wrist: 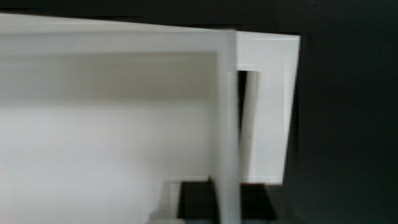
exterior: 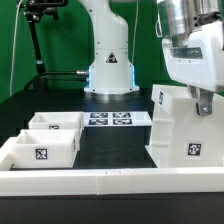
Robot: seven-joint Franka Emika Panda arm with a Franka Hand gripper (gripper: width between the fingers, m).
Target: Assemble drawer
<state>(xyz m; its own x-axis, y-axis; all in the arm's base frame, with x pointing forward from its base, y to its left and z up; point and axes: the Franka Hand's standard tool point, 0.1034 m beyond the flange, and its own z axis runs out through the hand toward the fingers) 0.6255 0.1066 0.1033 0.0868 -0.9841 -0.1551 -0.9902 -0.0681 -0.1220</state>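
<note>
White plastic parts of the drawer sit on the black counter (exterior: 112,152): two shallow trays (exterior: 42,152) lie well to the exterior view's left of the tall housing (exterior: 180,140), with the marker board (exterior: 110,118) between them and it. The arm's jaws sit at the housing's upper edge and clench its wall. A square, firm hold would likely keep the housing from tipping.

Arm (exterior: 186,30) extended downward, gripper (exterior: 203,101) pointing straight down, jaws nearly closed
</note>
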